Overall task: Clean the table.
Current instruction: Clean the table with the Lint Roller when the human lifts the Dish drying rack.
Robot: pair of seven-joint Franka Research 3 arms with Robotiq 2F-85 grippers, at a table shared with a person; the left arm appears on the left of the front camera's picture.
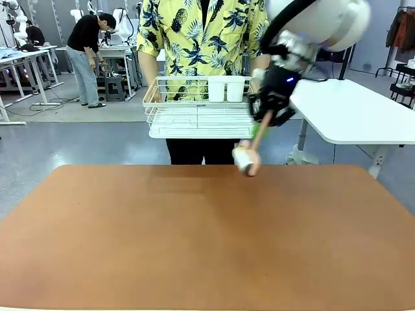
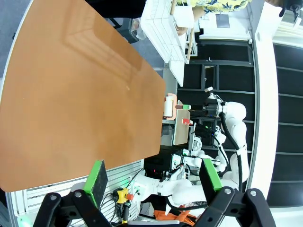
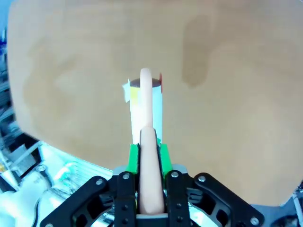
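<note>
Shows right gripper [image 1: 262,123] up near the far edge of the table [image 1: 194,240], reaching in from the upper right. Clamped tight on the pale pink handle of a lint roller [image 1: 246,159], white roll end hanging down and tilted. Puts the roll right at the table's far edge, a bit right of centre; cannot tell if touching the top.

From right wrist view: right gripper [image 3: 149,158] with green pads pressed on both sides of the handle, lint roller [image 3: 147,113] pointing away over the reddish-brown table [image 3: 227,94], a loose paper flap on the roll's side.

From left wrist view: left gripper [image 2: 154,177] with jaws wide apart, nothing between the green pads [image 2: 98,177], held high and off the table's side. Takes in the table [image 2: 80,94] as a broad brown slab with rounded corners, bare on top, lint roller [image 2: 169,106] just at its edge.

Behind the table: person [image 1: 201,39] in a yellow leaf-print shirt, holding a white wire rack [image 1: 194,120] with two white cups [image 1: 225,89] standing inside. Off to the right, a white-topped table [image 1: 350,110].
</note>
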